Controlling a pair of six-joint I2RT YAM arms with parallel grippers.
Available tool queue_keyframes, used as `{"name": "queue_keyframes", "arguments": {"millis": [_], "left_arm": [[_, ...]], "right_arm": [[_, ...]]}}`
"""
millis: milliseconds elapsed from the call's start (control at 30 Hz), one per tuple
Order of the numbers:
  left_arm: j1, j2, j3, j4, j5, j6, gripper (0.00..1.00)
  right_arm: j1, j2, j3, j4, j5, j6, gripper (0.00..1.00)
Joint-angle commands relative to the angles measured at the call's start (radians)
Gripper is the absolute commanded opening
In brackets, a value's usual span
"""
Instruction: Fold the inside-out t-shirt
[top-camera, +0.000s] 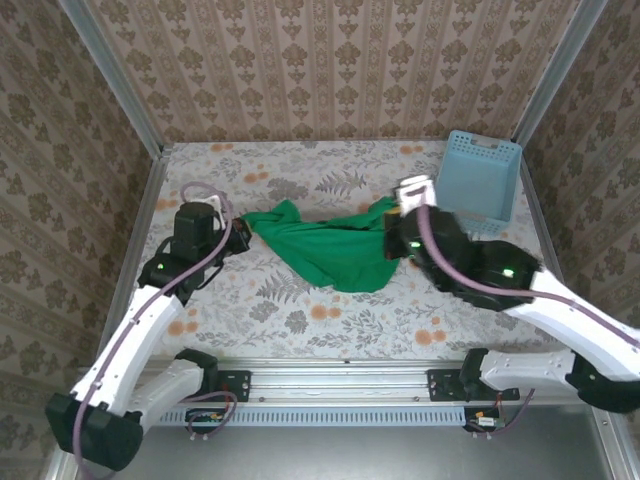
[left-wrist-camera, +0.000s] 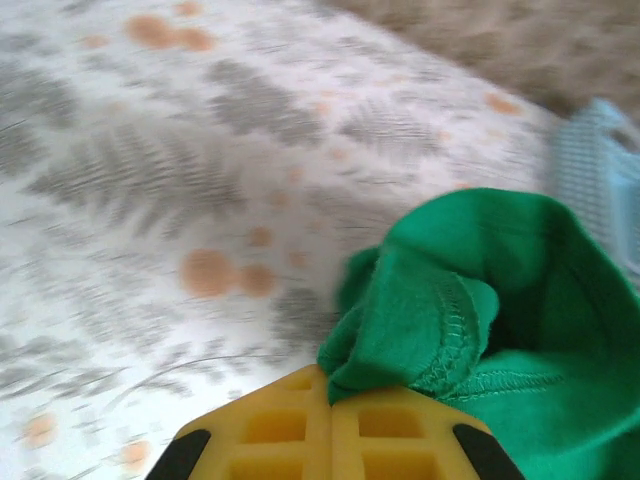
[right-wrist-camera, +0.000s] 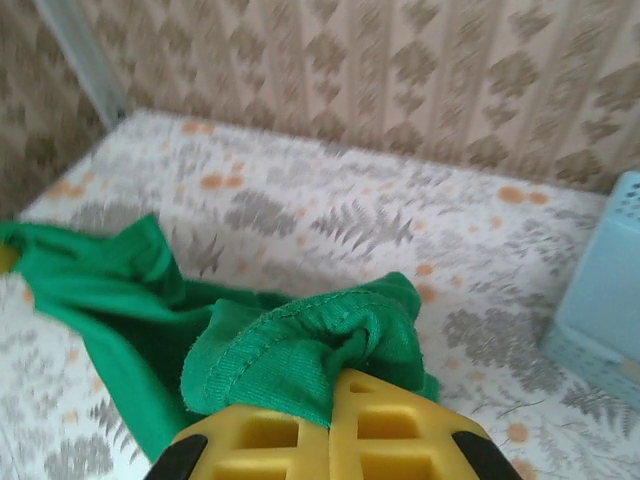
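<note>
Left arm: white-and-black robot arm (top-camera: 150, 310) reaching from the near edge to the left end of the garment.
Left jaws: fully closed, pinching a bunched fold of green cloth with a stitched seam; the yellow ribbed fingertips (left-wrist-camera: 280, 430) meet under the fold.
Bench: grey fern-and-orange-flower patterned cloth surface (top-camera: 300, 310) inside wallpapered walls.
T-shirt: plain bright green, wrinkled cloth t-shirt (top-camera: 330, 250) (left-wrist-camera: 500, 300) (right-wrist-camera: 290, 345) at mid-bench, spanning between the 2 sets of jaws, a broad flap spreading toward the near edge.
Right jaws: fully closed on a rolled, hemmed edge at the shirt's right end; cloth drapes over the yellow fingertips (right-wrist-camera: 400, 430).
Right arm: white-and-black robot arm (top-camera: 520, 290) angled in from the right.
Basket: light blue plastic lattice basket (top-camera: 480, 180) (right-wrist-camera: 610, 290) at the far right corner, apart from the shirt.
</note>
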Motion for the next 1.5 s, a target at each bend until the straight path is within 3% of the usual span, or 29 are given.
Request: {"name": "queue_keyframes", "arguments": {"millis": [0, 33, 67, 200, 267, 367, 433, 633, 833, 933, 1233, 1333, 1467], "left_arm": [[0.138, 0.072, -0.087, -0.098, 0.01, 0.008, 0.0], [0.173, 0.088, -0.111, -0.102, 0.022, 0.008, 0.0], [0.21, 0.107, -0.14, -0.101, 0.044, 0.011, 0.07], [0.275, 0.1, -0.21, -0.104, 0.081, 0.012, 0.44], [0.267, 0.062, -0.213, -0.129, 0.051, 0.014, 0.54], [0.2, 0.014, -0.197, -0.161, 0.0, 0.006, 0.6], [0.106, 0.011, -0.178, -0.17, -0.029, -0.008, 0.61], [-0.292, 0.148, -0.119, -0.114, -0.11, -0.089, 0.64], [-0.492, 0.347, -0.057, -0.04, -0.159, -0.104, 0.65], [-0.522, 0.396, -0.048, -0.024, -0.18, -0.12, 0.62], [-0.476, 0.381, -0.14, 0.059, -0.156, -0.156, 0.34], [-0.461, 0.365, -0.163, 0.077, -0.138, -0.158, 0.27], [-0.424, 0.346, -0.197, 0.092, -0.119, -0.162, 0.16]], "right_arm": [[0.052, 0.168, -0.079, 0.078, -0.106, 0.021, 0.0], [0.062, 0.219, -0.084, 0.122, -0.173, 0.031, 0.0], [0.074, 0.281, -0.078, 0.169, -0.239, 0.04, 0.0], [0.099, 0.426, -0.007, 0.158, -0.282, 0.066, 0.53], [0.095, 0.402, -0.025, 0.151, -0.238, 0.064, 0.61], [0.045, 0.312, -0.121, 0.171, -0.245, 0.085, 0.67], [-0.023, 0.266, -0.194, 0.17, -0.287, 0.131, 0.66], [-0.172, 0.177, -0.415, 0.242, -0.406, 0.227, 0.65], [-0.182, 0.231, -0.478, 0.418, -0.528, 0.257, 0.6], [-0.183, 0.275, -0.496, 0.51, -0.6, 0.276, 0.58], [-0.173, 0.471, -0.435, 0.59, -0.681, 0.284, 0.52], [-0.165, 0.507, -0.411, 0.593, -0.688, 0.273, 0.34], [-0.138, 0.466, -0.402, 0.534, -0.606, 0.244, 0.04]]}}
